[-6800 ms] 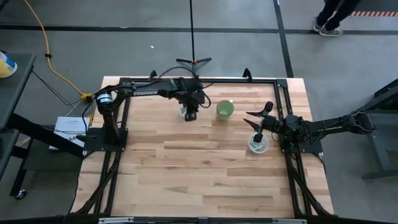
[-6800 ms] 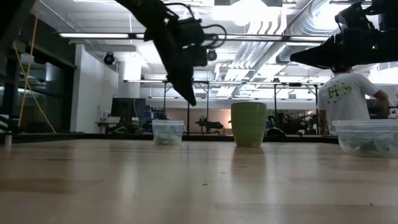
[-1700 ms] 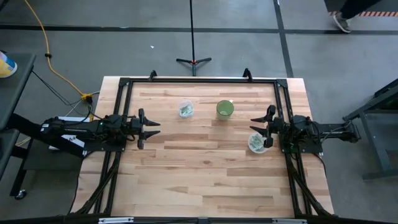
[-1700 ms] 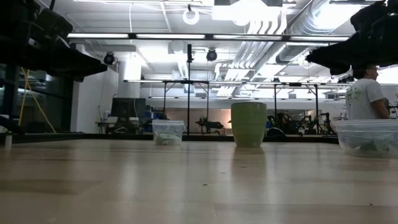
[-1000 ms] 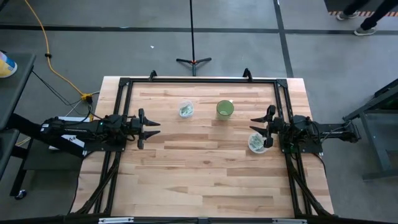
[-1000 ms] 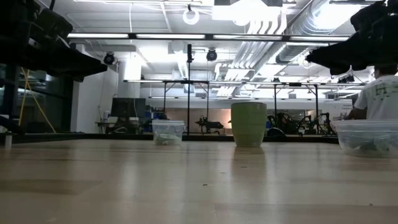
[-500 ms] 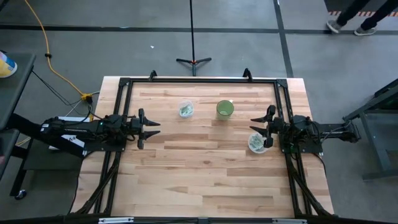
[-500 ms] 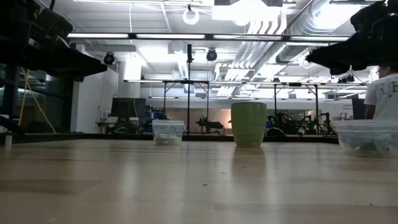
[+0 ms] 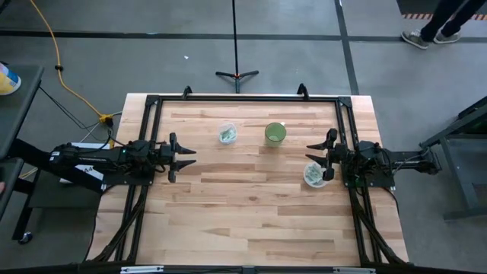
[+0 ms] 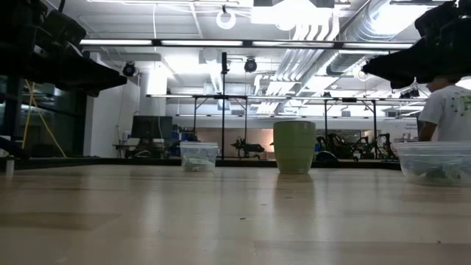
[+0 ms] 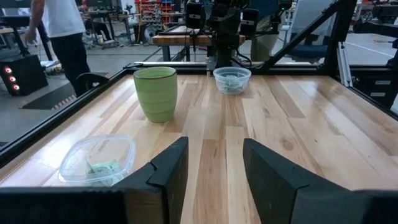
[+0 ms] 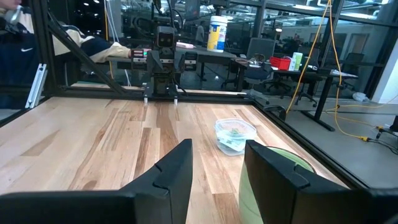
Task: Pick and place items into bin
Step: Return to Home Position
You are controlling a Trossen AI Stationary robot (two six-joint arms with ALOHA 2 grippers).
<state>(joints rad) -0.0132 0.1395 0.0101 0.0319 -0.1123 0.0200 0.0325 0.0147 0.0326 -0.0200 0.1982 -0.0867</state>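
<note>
Bright ceiling lights [image 10: 184,42], soft shadows

Apart from a white Nike swoosh on dark clothing at the left edge of the right wrist view, no text, number, brand or sign is legible in any view. Two markings are present but unreadable: a green print on the white shirt [image 10: 446,110] of a person at the right edge of the low view, and a blue label on a white canister [image 12: 216,33] standing on a desk at the upper centre of the right wrist view.
</note>
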